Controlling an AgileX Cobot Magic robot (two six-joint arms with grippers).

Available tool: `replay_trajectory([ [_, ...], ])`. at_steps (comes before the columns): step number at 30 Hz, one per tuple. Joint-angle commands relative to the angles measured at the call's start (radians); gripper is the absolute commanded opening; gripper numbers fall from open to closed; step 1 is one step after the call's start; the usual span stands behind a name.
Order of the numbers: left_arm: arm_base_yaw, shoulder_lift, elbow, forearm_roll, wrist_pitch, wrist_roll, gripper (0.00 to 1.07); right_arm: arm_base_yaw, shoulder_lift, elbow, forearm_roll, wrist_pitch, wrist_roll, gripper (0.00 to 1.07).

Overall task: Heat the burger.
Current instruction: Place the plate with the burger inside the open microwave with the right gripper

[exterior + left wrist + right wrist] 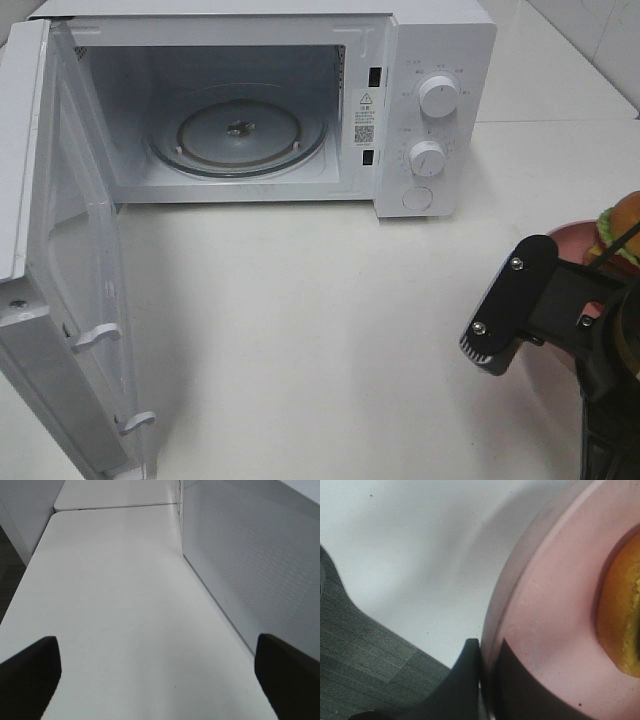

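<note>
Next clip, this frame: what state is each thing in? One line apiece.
microwave door: swung wide open
glass turntable: in place, nothing on it
right gripper: shut on the rim of the pink plate
pink plate: held at its rim
burger: resting on the pink plate
left gripper: open, holding nothing

Warning-triangle and QR-code sticker [364,116] on microwave [440,40]

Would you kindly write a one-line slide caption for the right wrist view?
The right tool shut on the rim of the round pink plate bearing the small golden-bun burger.
</note>
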Motion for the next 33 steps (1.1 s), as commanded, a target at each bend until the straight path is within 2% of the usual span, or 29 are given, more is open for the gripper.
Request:
replay_trajectory([
  [1, -0.005, -0.026, 0.001, 0.001, -0.009, -0.005, 0.98, 0.0, -0.005, 0.001, -0.066, -0.021, -0.058, 0.0],
  [13, -0.005, -0.026, 0.001, 0.001, -0.009, -0.005, 0.98, 0.0, -0.005, 0.001, -0.144, -0.068, -0.12, 0.0],
  [25, -0.005, -0.026, 0.001, 0.001, -0.009, -0.005, 0.98, 0.0, -0.005, 0.001, -0.152, -0.135, -0.193, 0.0],
  [33, -0.005, -0.026, 0.001, 0.001, -0.009, -0.005, 0.98, 0.0, -0.005, 0.001, -0.152, -0.195, -0.36, 0.0],
])
